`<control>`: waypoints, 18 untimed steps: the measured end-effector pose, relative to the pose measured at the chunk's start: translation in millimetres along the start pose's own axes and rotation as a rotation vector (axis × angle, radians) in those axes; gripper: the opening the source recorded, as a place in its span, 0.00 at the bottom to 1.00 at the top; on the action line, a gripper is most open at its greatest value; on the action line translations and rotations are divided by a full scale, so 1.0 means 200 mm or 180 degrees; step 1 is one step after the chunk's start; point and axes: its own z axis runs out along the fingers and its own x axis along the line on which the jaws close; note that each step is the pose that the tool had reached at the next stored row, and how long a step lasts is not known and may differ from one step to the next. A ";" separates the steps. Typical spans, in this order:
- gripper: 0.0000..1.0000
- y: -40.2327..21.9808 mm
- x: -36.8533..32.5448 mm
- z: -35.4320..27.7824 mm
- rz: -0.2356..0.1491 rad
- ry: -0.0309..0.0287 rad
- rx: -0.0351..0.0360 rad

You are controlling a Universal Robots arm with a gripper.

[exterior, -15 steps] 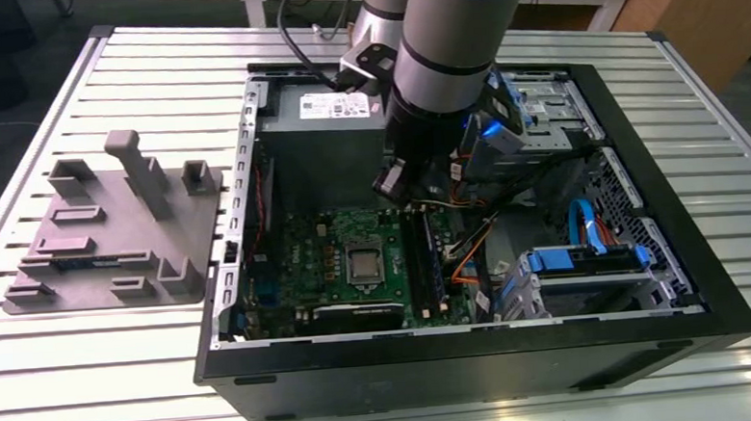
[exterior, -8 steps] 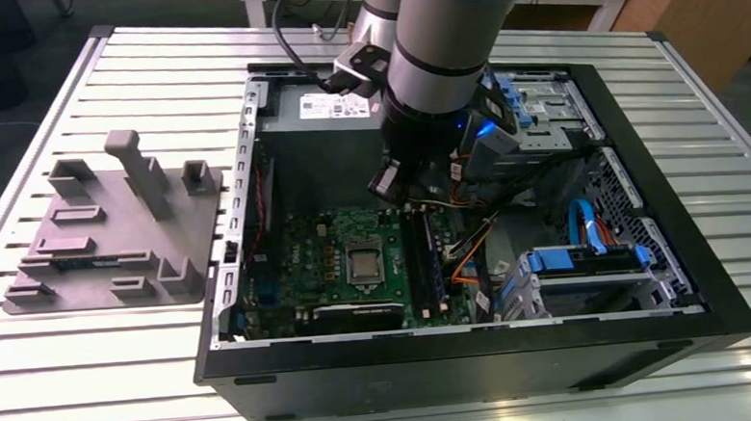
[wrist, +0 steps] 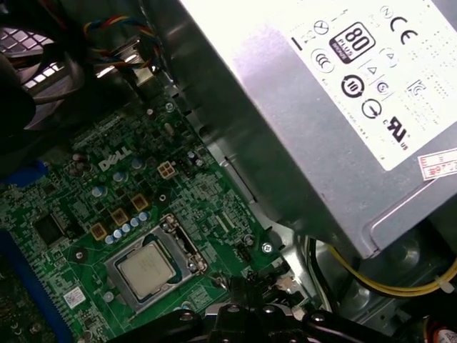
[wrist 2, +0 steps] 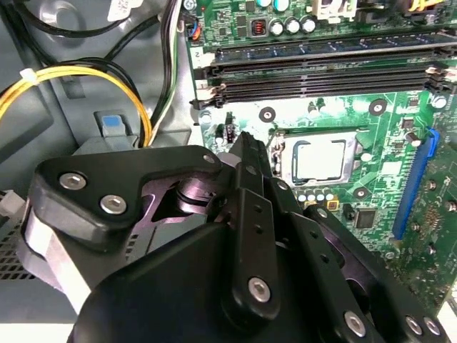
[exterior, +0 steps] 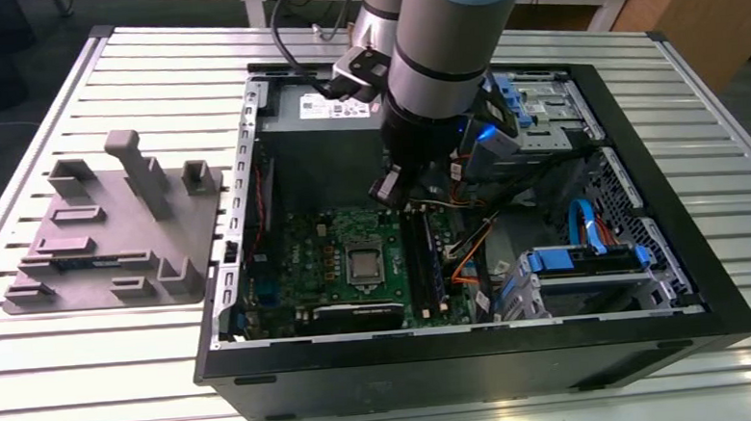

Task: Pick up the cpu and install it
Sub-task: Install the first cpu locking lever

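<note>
One cpu (wrist: 146, 269) seated in motherboard (wrist: 71, 207) socket, one end effector (wrist 2: 246, 153) above

cpu (exterior: 366, 263) in motherboard (exterior: 304, 262) socket

- Our arm (exterior: 439, 62) reaches down from above, nearly straight.
- Our gripper (exterior: 392, 188) hangs low at its end.
- Its black fingers (wrist 2: 246, 168) sit pressed together, holding nothing.

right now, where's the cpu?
The cpu sits in its socket on the green motherboard inside the open case, left of the memory slots in the exterior view; both wrist views show it seated there.
</note>
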 end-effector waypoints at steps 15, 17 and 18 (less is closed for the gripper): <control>0.11 -0.006 0.041 -0.002 -0.0258 0.0023 -0.0006; 0.11 -0.009 0.050 -0.002 -0.0286 0.0025 -0.0007; 0.11 -0.011 0.054 -0.002 -0.0298 0.0026 -0.0007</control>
